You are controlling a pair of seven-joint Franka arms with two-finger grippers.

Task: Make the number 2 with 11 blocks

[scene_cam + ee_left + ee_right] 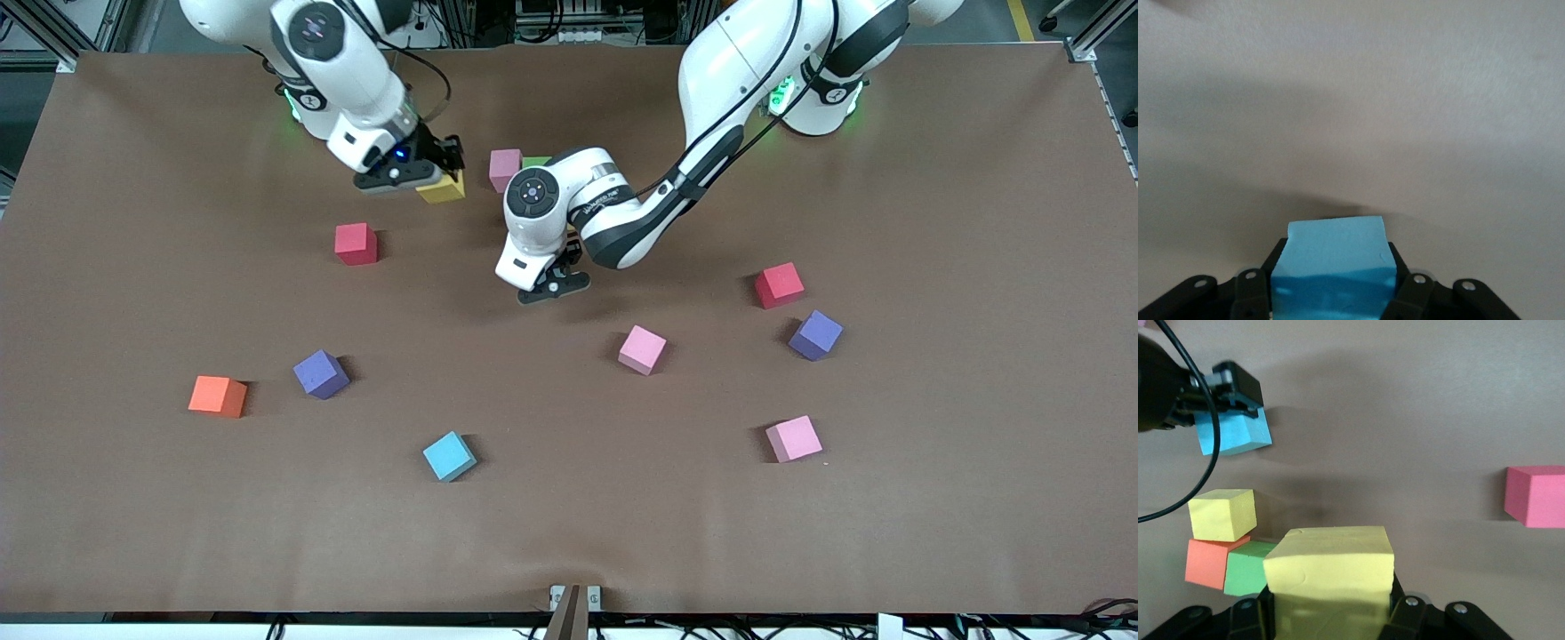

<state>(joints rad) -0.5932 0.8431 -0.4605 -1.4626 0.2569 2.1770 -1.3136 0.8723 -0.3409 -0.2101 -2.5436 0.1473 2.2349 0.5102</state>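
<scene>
Light is even and bright from overhead across the brown table (569, 533), with no glare on its matte cloth. Each cube throws a short soft shadow toward the bases (the pink cube (642, 349) shows it well). The arms cast broad faint shadows. The front view is sharp, bending slightly at its edges. Both wrist views look paler and washed; the blue cube (1333, 267) and yellow cube (1331, 580) close to the lens are soft.

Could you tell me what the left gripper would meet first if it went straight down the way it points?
Probably only bare table: the left gripper, shut on a light blue block, shows nothing else below it.
</scene>
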